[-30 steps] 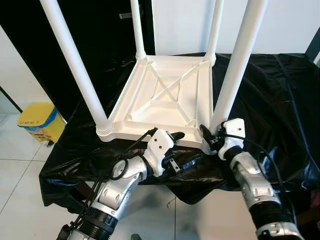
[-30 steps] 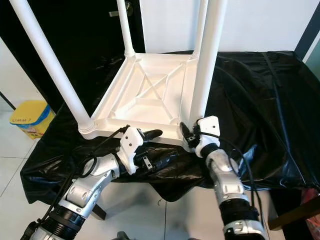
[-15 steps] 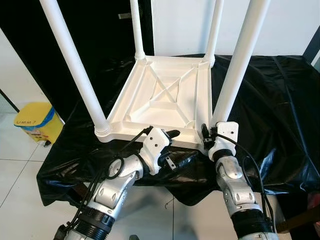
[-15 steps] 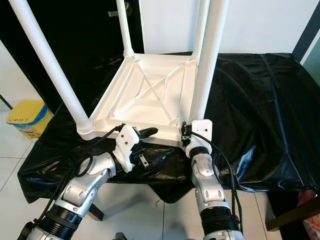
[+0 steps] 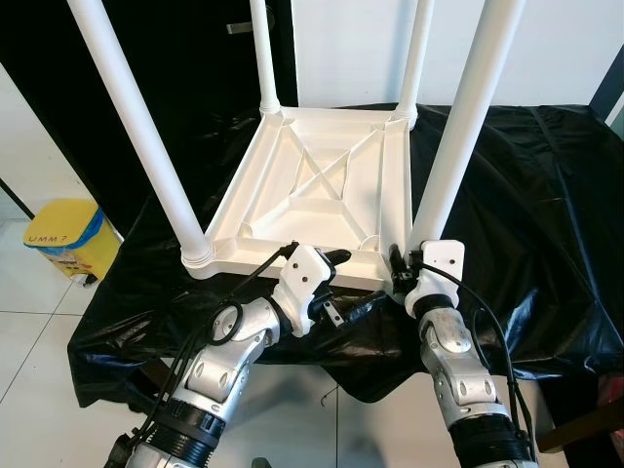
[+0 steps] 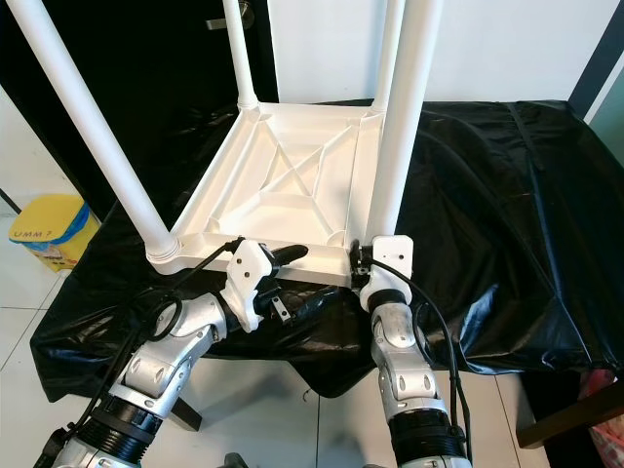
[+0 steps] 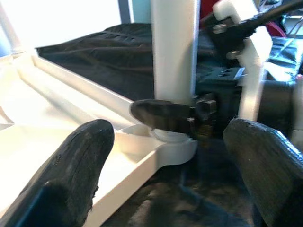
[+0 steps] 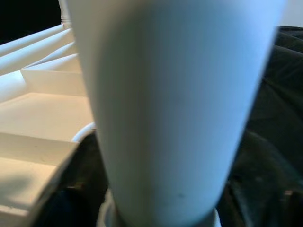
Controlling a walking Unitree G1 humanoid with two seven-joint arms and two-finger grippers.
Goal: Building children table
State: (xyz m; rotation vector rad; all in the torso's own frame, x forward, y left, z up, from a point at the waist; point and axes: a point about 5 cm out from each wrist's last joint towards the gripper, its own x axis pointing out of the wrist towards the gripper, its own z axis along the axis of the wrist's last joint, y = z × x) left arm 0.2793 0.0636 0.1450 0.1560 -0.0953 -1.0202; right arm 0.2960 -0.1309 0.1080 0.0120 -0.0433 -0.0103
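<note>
A white plastic children's table lies upside down on a black-draped surface, its four white legs pointing up. My right gripper sits at the base of the near right leg, one finger on each side of it and shut on it. In the right wrist view that leg stands very close. My left gripper is at the table's near rim, open, with one finger over the table's inner side and the other outside the rim. In the left wrist view its wide-spread fingertips frame the rim corner.
The black cloth spreads far to the right and hangs over the near edge. A yellow bin stands on the tiled floor at the left. A dark door and a white wall are behind.
My right arm has swung left, so its forearm now stands straight below the near right leg, with the gripper tight at the leg's base. The left gripper has barely moved.
</note>
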